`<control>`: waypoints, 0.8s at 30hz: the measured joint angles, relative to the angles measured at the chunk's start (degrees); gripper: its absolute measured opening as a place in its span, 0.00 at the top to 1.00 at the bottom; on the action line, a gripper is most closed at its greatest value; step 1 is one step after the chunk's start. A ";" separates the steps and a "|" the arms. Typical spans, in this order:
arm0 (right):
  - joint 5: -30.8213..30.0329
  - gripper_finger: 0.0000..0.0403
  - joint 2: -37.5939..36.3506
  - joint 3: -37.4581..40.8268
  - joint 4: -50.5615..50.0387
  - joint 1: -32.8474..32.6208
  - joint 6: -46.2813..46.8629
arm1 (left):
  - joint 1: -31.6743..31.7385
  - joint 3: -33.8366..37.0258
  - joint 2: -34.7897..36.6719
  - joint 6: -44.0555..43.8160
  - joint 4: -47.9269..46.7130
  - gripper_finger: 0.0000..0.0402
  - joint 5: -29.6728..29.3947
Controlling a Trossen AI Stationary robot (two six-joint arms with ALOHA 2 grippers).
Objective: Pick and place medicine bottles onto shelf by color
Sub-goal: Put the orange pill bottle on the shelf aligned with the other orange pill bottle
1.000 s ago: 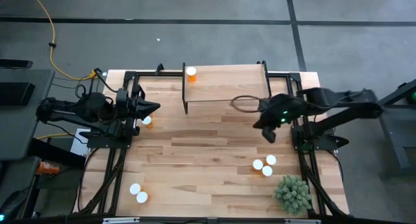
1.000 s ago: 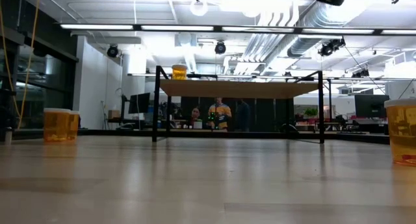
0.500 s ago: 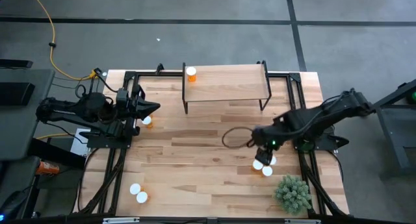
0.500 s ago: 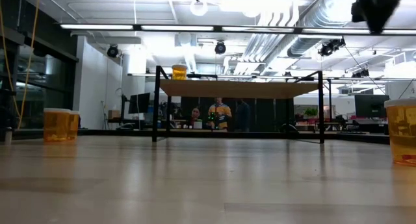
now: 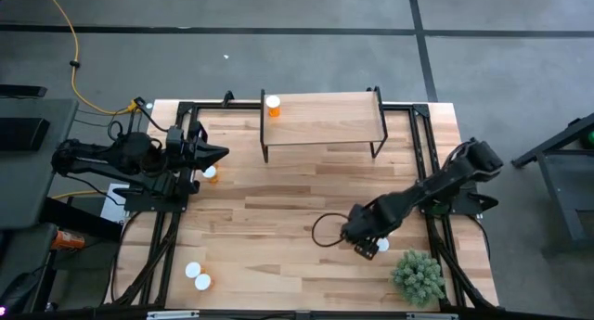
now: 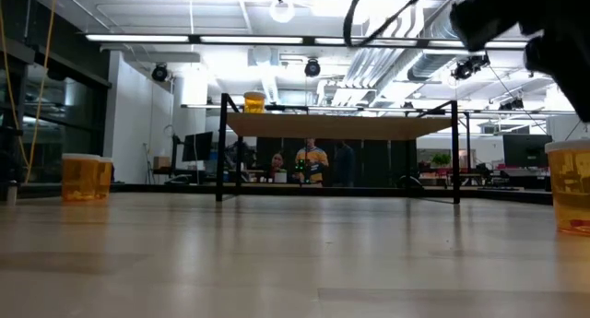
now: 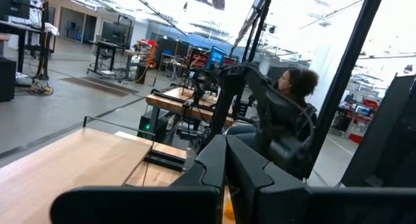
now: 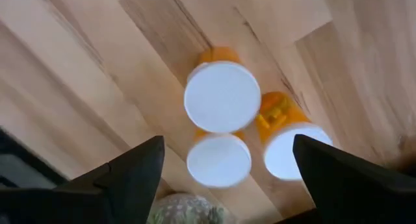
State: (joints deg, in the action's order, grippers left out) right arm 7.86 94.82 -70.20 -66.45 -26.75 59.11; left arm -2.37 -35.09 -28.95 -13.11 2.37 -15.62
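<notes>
Three orange medicine bottles with white caps [image 8: 222,97], [image 8: 218,160], [image 8: 289,149] stand upright in a tight group on the table's right side. My right gripper [image 8: 227,175] hovers open above them, its fingers wide to either side of the group, touching none. From the high view the gripper [image 5: 368,243] covers most of the group [image 5: 381,248]. One bottle [image 5: 273,104] stands on the shelf [image 5: 325,118] at its left end. My left gripper [image 5: 219,154] waits shut at the table's left, beside another bottle [image 5: 210,172].
Two more bottles [image 5: 192,270], [image 5: 202,282] stand near the front left. A green plant [image 5: 418,275] sits close by my right gripper, at the front right corner. Bare planks lie between the shelf and the front edge. People show in the room beyond.
My right gripper has swung from just in front of the shelf's right end toward the table's near edge and down, ending over the three bottles at the right. The bottles have stayed where they were.
</notes>
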 joint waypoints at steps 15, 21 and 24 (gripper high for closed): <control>-1.83 0.31 6.29 0.01 3.36 -0.25 4.30 | 0.00 0.00 -0.02 -0.22 0.02 1.00 0.00; -1.70 0.46 7.74 0.01 3.36 -0.25 4.32 | 0.00 0.00 -0.02 -0.22 0.02 1.00 -0.01; -2.81 0.51 7.69 -0.01 3.44 -0.02 4.51 | 0.00 0.00 -0.02 -0.22 0.02 1.00 -0.02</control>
State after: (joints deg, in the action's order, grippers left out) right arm 5.06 102.52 -70.22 -63.01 -26.78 63.62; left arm -2.37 -35.09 -28.97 -13.32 2.39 -15.64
